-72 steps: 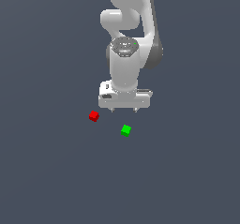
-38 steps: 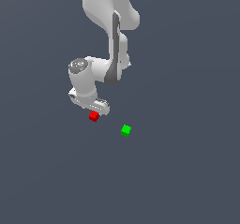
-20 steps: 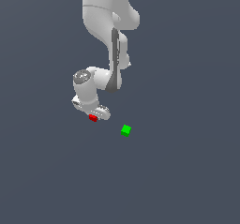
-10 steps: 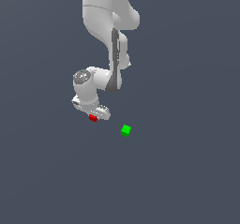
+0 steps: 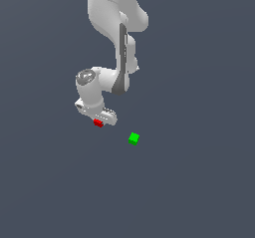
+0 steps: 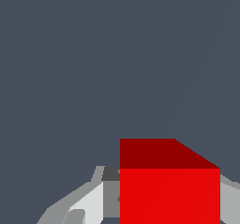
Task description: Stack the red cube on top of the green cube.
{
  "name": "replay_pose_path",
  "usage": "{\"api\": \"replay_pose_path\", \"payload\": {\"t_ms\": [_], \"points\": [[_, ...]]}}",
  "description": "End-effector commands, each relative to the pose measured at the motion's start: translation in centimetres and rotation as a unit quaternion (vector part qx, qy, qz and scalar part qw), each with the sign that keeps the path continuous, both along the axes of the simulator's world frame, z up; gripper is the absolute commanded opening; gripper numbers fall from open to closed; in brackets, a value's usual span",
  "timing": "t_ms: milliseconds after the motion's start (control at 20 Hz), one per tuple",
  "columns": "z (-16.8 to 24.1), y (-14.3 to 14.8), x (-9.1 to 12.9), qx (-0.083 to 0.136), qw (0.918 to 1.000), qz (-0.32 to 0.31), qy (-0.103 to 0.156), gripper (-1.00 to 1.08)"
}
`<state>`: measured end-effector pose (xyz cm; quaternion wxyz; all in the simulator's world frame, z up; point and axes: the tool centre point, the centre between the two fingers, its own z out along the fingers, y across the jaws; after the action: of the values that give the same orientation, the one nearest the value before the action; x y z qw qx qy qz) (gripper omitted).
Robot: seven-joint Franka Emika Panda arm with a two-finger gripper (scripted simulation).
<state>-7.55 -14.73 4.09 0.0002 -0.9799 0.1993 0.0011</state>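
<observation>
**Gripping the red cube, green one off to the side**

Looking at the exterior view, the white arm (image 5: 117, 43) bends down from the top and ends with the gripper (image 5: 98, 121) low over the dark grey table (image 5: 199, 182). The red cube (image 5: 98, 123) sits right at the gripper's tips, mostly tucked under the white gripper body, so only a small bit of red pokes out.

Wrist view makes it clearer: the red cube (image 6: 169, 185) fills the lower part of the picture, with a grey finger (image 6: 82, 202) pressed against one side and another bit of finger showing at the opposite edge. So the gripper is closed narrow around the red cube, holding it. Can't really tell whether the cube is resting on the table or slightly off it.

The green cube (image 5: 133, 138) is on the table, near the red one but clearly apart, toward the exterior view's right and a little lower in that picture. Nothing touches it.
</observation>
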Motion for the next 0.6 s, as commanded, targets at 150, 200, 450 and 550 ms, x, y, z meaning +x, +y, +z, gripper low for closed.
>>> {"api": "replay_pose_path", "payload": {"t_ms": [150,200,450,550], "points": [[3.5,0.0,0.0,0.0,1.0,0.0,-0.001,-1.0],[4.2,0.0,0.0,0.0,1.0,0.0,-0.001,-1.0],[6.6,-0.1,0.0,0.0,1.0,0.0,-0.001,-1.0],[7.1,-0.1,0.0,0.0,1.0,0.0,-0.001,-1.0]]}}
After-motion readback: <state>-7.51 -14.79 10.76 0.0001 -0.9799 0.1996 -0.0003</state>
